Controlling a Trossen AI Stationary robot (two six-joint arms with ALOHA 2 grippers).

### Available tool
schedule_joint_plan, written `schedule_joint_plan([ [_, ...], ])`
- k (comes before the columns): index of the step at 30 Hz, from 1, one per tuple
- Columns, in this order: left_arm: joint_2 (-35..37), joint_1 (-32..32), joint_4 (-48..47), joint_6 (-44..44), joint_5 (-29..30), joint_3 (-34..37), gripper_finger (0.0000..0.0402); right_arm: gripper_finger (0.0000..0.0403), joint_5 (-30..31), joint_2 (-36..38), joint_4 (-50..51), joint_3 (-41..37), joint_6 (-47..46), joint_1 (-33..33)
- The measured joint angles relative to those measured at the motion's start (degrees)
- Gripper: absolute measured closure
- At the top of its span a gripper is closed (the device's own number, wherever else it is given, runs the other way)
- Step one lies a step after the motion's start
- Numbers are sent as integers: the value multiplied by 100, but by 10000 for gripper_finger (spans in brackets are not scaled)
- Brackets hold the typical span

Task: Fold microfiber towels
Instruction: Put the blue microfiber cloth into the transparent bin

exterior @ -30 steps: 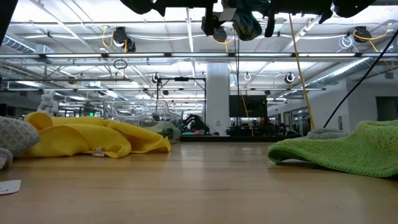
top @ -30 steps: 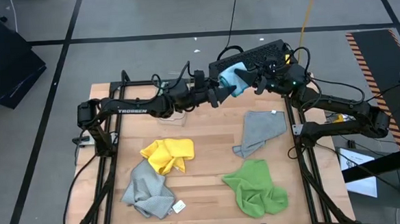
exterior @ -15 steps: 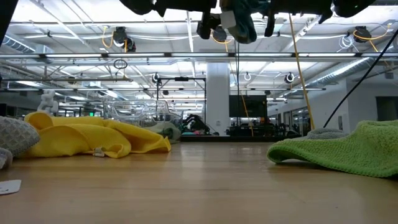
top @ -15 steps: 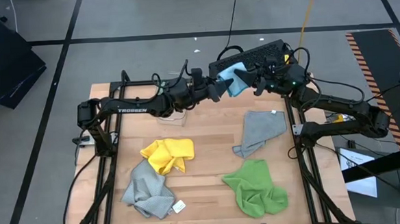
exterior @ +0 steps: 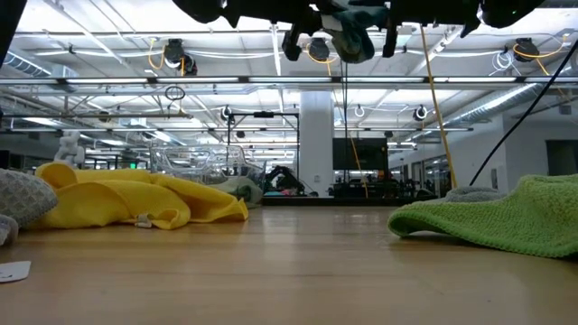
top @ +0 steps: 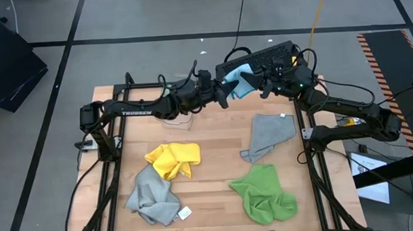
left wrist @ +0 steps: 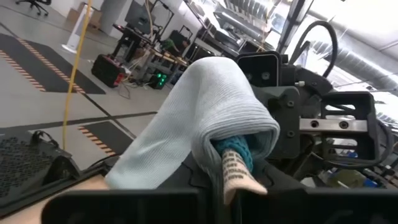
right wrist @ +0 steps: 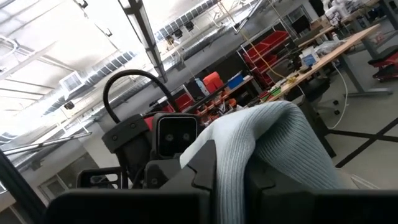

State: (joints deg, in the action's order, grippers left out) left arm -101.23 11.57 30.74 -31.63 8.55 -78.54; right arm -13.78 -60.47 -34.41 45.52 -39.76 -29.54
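Even overhead light from bright ceiling strips [exterior: 135, 41], which glare white in the low view; soft shadows on the table [top: 215, 140]; near wood blurred; wrist views hazy.

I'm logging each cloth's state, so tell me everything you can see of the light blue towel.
The light blue towel is a soft, finely ribbed cloth, bunched and doubled over itself. It is held in the air above the table's far edge, between the two arms. The left gripper and the right gripper each have their jaws shut on it from opposite sides. In the left wrist view a white tag hangs from its fold. It touches nothing else.
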Motion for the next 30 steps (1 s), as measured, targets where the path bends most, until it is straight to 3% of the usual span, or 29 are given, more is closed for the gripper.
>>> schedule_joint_plan([
  [6,33,85,-132,-62,-105,0,360,328,-4,48,41,0,-95,0],
  [15,835,479,-2064,-831,-331,11,372,247,-291,678,1299,0,-516,-290],
  [23,1808,1003,-4858,-507,-1335,16,370,233,-435,1278,2203,0,-254,-538],
  [30,2285,2201,-7051,598,-2837,18,371,237,-883,1394,2423,0,-154,-544],
])
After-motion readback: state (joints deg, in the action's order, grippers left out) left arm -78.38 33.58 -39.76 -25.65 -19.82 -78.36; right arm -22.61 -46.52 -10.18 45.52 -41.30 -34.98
